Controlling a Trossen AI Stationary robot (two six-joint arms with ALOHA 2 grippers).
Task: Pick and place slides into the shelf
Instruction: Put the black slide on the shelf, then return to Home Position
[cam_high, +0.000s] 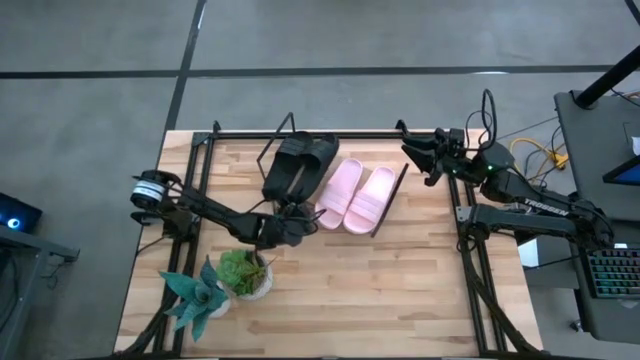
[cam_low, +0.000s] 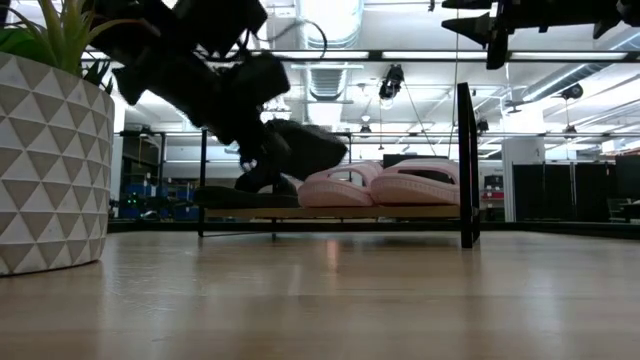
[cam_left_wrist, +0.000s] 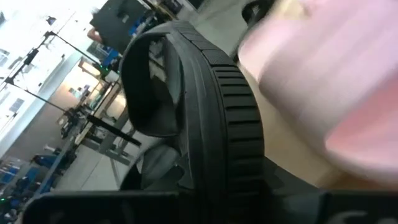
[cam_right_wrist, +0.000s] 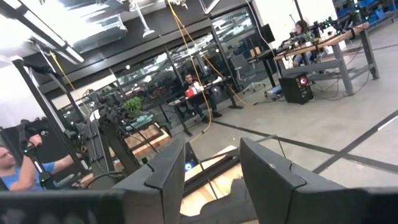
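light-wood tabletop (cam_high: 400, 280), grey floor (cam_high: 90, 90)

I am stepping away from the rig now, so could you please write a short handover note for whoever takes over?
Left gripper: shut on a black slide, tilted at the shelf's near edge.
Right gripper: open, empty, raised by the shelf's right end.
Done: two pink slides and the other black slide lie on the shelf.
Left: seat and release the held slide.

We note two pink slides (cam_high: 357, 195) side by side on the shelf (cam_high: 395, 195), black slides (cam_high: 297, 165) beside them. The left gripper (cam_high: 285, 228) grips one black slide at the shelf's near edge.
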